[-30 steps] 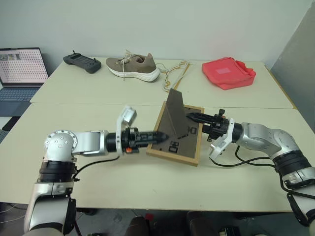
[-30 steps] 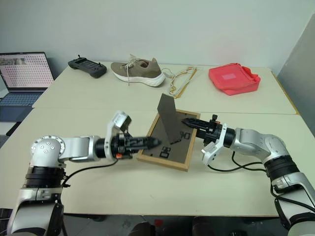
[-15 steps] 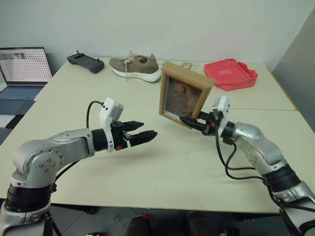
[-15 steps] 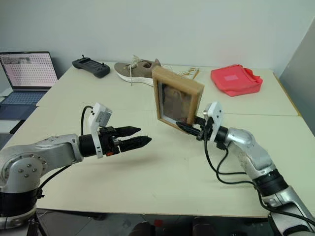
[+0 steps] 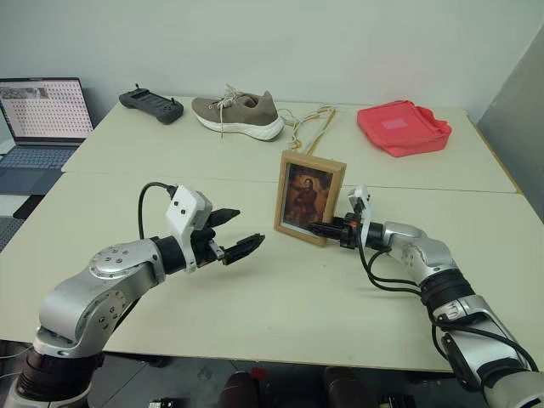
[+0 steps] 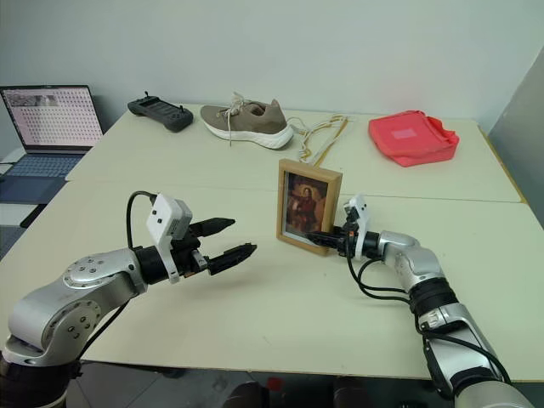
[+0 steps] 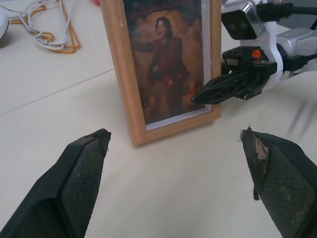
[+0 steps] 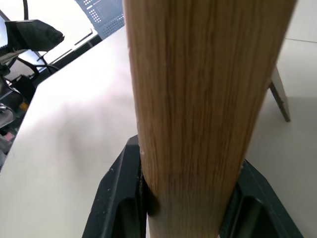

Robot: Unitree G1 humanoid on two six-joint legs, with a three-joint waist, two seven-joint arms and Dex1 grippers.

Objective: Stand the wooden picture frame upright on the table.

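Left eye view — wooden picture frame (image 5: 309, 197) upright | right hand (image 5: 324, 229) pinching its right edge

The small light-wood rectangular picture frame (image 5: 309, 196) shows a dark reddish portrait; the broad flat counter (image 5: 280, 302) is plain cream.

An office or lab room. Two pale tables (image 5: 127, 161) stand pushed together before a plain wall; an open laptop (image 5: 41, 115) and a handheld controller (image 5: 150, 104) sit far left.
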